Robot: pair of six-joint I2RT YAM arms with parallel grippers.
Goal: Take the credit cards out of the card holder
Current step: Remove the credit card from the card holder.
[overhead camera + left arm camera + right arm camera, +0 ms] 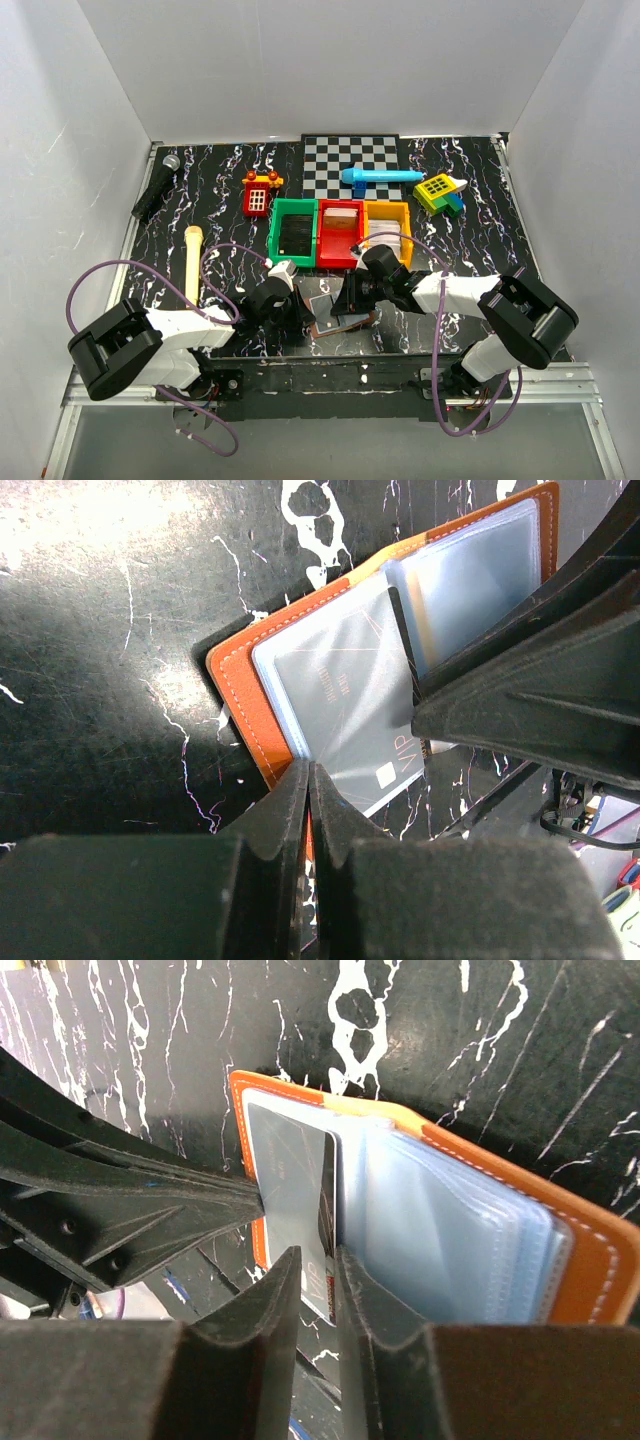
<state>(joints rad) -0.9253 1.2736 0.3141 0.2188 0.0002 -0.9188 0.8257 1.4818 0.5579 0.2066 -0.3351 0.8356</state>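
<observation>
The card holder lies open near the table's front edge, with an orange-brown cover and pale blue plastic sleeves. My left gripper is shut at the left edge of the cover, coming from the left in the top view. A grey credit card marked VIP sticks part way out of a sleeve. My right gripper stands narrowly open with that card's dark right edge at its jaws. It reaches in from the right.
Behind the card holder stand a green bin, a red bin and a yellow bin. Farther back are a checkerboard, a blue toy, a red toy house and a block toy. A microphone and wooden stick lie left.
</observation>
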